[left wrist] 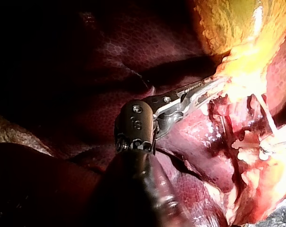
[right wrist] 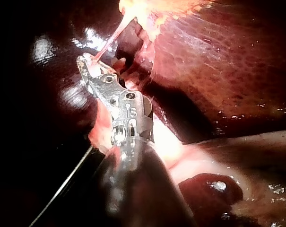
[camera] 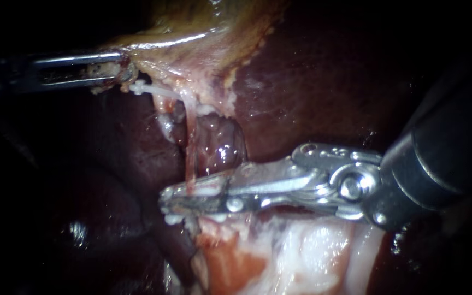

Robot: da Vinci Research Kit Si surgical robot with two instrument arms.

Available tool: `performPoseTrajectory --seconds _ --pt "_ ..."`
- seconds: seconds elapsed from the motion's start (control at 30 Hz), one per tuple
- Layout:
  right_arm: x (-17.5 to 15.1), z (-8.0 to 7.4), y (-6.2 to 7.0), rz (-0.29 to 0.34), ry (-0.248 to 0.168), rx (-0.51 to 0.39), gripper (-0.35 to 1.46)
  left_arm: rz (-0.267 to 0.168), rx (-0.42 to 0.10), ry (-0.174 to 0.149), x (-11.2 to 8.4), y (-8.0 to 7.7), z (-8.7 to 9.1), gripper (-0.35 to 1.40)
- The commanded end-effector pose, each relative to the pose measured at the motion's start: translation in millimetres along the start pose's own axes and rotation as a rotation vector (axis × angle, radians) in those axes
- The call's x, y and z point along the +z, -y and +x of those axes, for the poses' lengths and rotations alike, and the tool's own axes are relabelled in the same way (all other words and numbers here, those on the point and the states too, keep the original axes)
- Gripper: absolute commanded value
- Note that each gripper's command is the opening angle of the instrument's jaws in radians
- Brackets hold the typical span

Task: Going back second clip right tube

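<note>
The right instrument (camera: 192,196) has its jaws slightly apart, with the thin tube (camera: 192,153) running between them at mid-scene. Backing out crooked could snag and tear it. The left instrument (camera: 117,70) clamps the gallbladder (camera: 192,33) edge at far left, so I judge the tube taut.

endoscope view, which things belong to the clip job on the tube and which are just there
In the job: right instrument, at the tube; left instrument, jaws shut on the gallbladder.
Just there: liver; pale tissue below the right instrument.
</note>
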State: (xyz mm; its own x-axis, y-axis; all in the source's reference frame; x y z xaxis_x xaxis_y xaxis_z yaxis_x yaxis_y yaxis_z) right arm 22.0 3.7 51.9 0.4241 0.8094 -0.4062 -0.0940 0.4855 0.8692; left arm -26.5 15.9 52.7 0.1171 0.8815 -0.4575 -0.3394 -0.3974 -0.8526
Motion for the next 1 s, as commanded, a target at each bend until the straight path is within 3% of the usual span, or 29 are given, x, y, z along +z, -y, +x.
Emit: performPoseTrajectory --seconds 0.03,0.07,0.17,0.27,0.4,0.47,0.67,0.8,1.0 --pt "0.1 -0.3 -0.1 0.008 0.005 0.0 -0.3 0.001 0.0 0.0 0.0 0.0 0.0 -0.35" --pt "0.2 -0.5 -0.1 0.006 0.009 -0.002 -0.09 0.001 0.0 0.0 0.0 0.0 0.0 -0.35" --pt "0.9 -0.7 -0.5 0.003 0.008 0.002 0.31 0.001 0.0 0.0 0.0 0.0 0.0 -0.35" --pt "1.7 -0.9 -1.1 -0.001 0.007 -0.001 0.43 0.001 0.0 -0.001 0.1 0.0 0.0 -0.35" --pt "2.7 -2.4 -2.6 -0.007 0.008 -0.018 0.47 0.002 0.001 -0.001 0.2 0.0 -0.2 -0.35" --pt "3.0 -3.0 -3.5 -0.009 0.008 -0.069 0.48 0.002 0.001 -0.001 0.2 0.0 -0.2 -0.35" --pt "2.5 -3.2 -6.2 -0.119 -0.058 -0.184 0.5 0.002 0.001 -0.001 0.2 0.0 -0.2 -0.35" --pt "1.2 -2.9 -6.7 -0.141 -0.07 -0.218 0.5 0.002 0.001 -0.001 0.2 0.0 -0.2 -0.35" --pt "-0.8 -2.7 -6.1 -0.134 -0.065 -0.26 0.5 0.002 0.001 -0.001 0.2 0.0 -0.2 -0.35"
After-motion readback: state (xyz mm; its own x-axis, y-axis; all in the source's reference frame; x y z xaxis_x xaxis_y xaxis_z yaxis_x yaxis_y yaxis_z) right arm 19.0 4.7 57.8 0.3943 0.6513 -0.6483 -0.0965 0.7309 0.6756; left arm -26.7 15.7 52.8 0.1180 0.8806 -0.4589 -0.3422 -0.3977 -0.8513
